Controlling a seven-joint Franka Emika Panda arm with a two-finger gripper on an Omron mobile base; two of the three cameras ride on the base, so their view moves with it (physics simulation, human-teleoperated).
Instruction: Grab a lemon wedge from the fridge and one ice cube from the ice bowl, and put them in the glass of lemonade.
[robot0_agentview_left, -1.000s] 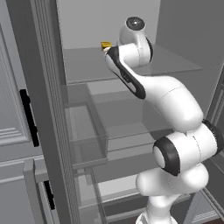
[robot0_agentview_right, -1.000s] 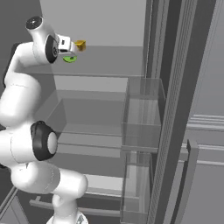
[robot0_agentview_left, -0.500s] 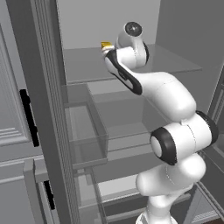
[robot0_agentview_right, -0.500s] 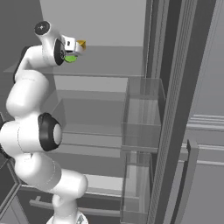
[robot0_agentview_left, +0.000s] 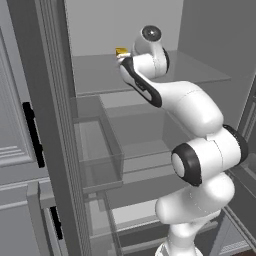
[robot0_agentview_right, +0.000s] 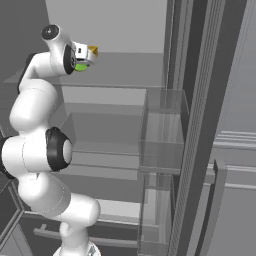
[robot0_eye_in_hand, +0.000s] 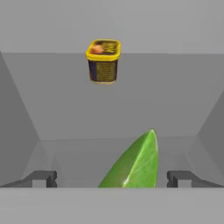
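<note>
The fridge (robot0_agentview_left: 100, 75) stands open, and my arm reaches onto its upper shelf. A green lemon wedge (robot0_eye_in_hand: 135, 166) lies on that shelf, pointed end up in the hand view. It sits between my finger tips, a little right of centre. My gripper (robot0_eye_in_hand: 111, 179) is open, with a wide gap left of the wedge, a narrow one right of it, and nothing held. From the right base view the lemon wedge (robot0_agentview_right: 80, 66) shows as a green patch just under the gripper (robot0_agentview_right: 84, 56).
A small dark tub with a yellow lid (robot0_eye_in_hand: 104, 60) stands farther back on the same shelf, also visible as the tub (robot0_agentview_left: 121, 51) and tub (robot0_agentview_right: 93, 50). Clear door bins (robot0_agentview_right: 162, 130) hang on the open right door. A clear bin (robot0_agentview_left: 97, 150) is on the left door.
The arm has stretched further into the fridge. The hand has moved forward along the upper shelf toward the wedge and tub. The jaws stayed wide open.
</note>
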